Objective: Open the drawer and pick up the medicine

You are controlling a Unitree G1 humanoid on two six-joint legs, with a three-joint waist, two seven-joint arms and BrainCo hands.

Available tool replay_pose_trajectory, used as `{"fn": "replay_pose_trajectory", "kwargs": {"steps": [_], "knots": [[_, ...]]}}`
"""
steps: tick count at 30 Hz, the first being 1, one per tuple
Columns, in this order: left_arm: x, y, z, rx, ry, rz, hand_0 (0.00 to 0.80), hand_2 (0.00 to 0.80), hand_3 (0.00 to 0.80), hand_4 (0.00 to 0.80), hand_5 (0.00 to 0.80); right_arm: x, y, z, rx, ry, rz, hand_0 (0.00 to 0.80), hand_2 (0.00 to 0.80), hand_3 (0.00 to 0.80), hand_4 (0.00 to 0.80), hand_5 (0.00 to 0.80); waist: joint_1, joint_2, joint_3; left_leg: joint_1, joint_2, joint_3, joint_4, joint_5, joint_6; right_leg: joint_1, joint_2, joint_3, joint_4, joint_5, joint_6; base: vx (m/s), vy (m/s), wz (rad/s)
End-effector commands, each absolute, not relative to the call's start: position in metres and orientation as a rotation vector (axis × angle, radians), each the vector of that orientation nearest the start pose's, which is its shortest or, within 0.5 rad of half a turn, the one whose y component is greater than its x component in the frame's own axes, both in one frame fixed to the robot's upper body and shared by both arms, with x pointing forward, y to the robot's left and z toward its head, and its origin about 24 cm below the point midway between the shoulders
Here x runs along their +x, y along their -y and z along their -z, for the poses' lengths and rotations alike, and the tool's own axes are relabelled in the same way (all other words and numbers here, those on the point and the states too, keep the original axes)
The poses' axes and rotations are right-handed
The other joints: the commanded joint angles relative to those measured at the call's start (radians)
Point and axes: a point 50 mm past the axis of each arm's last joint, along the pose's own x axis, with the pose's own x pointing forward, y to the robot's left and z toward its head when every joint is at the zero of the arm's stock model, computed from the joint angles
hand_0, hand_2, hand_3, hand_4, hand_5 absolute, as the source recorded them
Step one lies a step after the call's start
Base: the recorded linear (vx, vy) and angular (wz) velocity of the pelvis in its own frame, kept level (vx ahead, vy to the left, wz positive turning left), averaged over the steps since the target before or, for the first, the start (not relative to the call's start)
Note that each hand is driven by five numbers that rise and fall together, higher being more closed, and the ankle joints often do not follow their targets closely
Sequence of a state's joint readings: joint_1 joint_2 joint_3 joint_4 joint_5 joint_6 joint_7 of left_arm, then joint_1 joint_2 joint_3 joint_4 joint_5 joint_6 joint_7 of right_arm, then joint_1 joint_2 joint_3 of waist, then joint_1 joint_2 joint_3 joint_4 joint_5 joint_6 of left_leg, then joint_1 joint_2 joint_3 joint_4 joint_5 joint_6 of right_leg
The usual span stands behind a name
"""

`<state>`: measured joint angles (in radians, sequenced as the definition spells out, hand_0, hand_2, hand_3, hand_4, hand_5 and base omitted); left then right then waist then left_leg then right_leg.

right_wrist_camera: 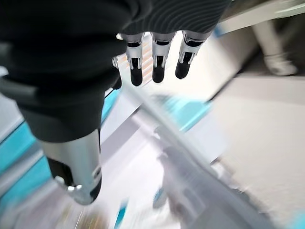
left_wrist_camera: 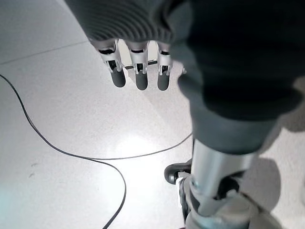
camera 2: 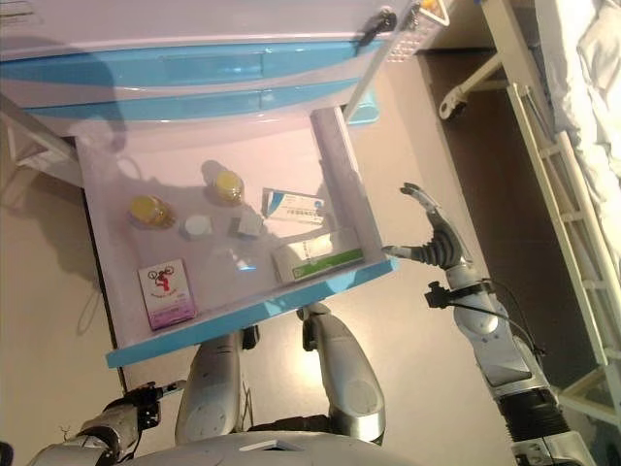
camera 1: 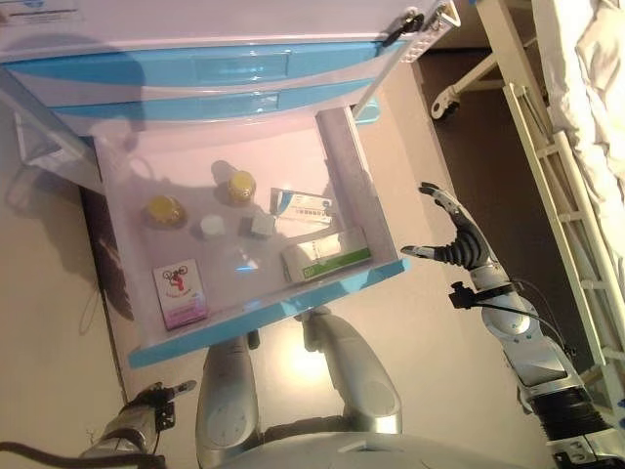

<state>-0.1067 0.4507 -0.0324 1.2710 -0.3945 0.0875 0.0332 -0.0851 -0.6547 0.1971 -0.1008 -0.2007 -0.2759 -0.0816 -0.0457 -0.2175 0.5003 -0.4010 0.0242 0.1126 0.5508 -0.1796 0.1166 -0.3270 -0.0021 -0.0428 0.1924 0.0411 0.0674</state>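
The white drawer point(camera 1: 337, 156) with a blue front edge stands pulled out of the blue-and-white cabinet point(camera 1: 195, 68). Inside lie two yellow-capped medicine bottles point(camera 1: 163, 210) point(camera 1: 239, 186), a white-and-green medicine box point(camera 1: 325, 256), a white-and-blue box point(camera 1: 303, 206), a pink-and-white box point(camera 1: 180, 292), a white cap point(camera 1: 212, 227) and a small grey cube point(camera 1: 262, 226). My right hand point(camera 1: 457, 244) hovers open just to the right of the drawer's front corner, holding nothing. My left hand point(camera 1: 156, 403) hangs low near the floor, fingers straight and empty.
A hospital bed point(camera 1: 571, 117) with a cream frame and white bedding runs along the right side, with a caster wheel point(camera 1: 445, 102) near the cabinet. A white basket point(camera 1: 430, 29) hangs on the cabinet's upper right corner.
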Motion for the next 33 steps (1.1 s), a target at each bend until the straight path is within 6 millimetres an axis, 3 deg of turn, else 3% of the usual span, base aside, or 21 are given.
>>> {"fn": "replay_pose_trajectory", "kwargs": {"steps": [1,9,14,24,33], "knots": [[0.084,-0.326,0.131,0.024,-1.25,-0.565,0.0,0.0,0.0,0.0,0.0,0.261,0.181,-0.146,-0.856,0.564,-0.271,0.0,0.0,0.0,0.0,0.0,0.056,0.01,-0.031,0.073,-0.052,-0.038,-0.22,0.067,-0.007,0.001,-0.018,0.019,0.09,0.045,0.021,-0.004,-0.064,0.5],[0.086,-0.326,0.131,-0.007,-1.237,-0.577,0.0,0.0,0.0,0.0,0.0,0.285,0.171,-0.15,-0.907,0.518,-0.285,0.0,0.0,0.0,0.0,0.0,0.127,0.02,-0.025,0.078,-0.056,-0.108,-0.284,0.097,-0.026,0.037,-0.019,-0.039,0.083,-0.009,-0.003,0.038,-0.071,0.38],[0.084,-0.321,0.134,-0.022,-1.237,-0.552,0.0,0.0,0.0,0.0,0.0,0.313,0.178,-0.149,-0.97,0.468,-0.148,0.0,0.0,0.0,0.0,0.0,0.184,0.049,-0.013,0.08,-0.055,-0.161,-0.33,0.132,-0.047,0.051,-0.025,-0.101,0.084,-0.052,-0.028,0.053,-0.051,0.47],[0.08,-0.306,0.141,-0.012,-1.257,-0.479,0.0,0.0,0.0,0.0,0.0,0.343,0.194,-0.157,-1.045,0.399,-0.02,0.0,0.0,0.0,0.0,0.0,0.237,0.084,0.0,0.067,-0.06,-0.198,-0.354,0.165,-0.066,0.053,-0.042,-0.163,0.099,-0.084,-0.051,0.026,-0.013,0.26],[0.095,-0.294,0.143,0.007,-1.215,-0.404,0.0,0.0,0.0,0.0,0.0,0.358,0.19,-0.158,-1.108,0.338,-0.051,0.0,0.0,0.0,0.0,0.0,0.252,0.117,-0.002,0.061,-0.068,-0.211,-0.375,0.187,-0.078,0.045,-0.058,-0.184,0.099,-0.096,-0.06,0.009,0.015,0.07]]}}
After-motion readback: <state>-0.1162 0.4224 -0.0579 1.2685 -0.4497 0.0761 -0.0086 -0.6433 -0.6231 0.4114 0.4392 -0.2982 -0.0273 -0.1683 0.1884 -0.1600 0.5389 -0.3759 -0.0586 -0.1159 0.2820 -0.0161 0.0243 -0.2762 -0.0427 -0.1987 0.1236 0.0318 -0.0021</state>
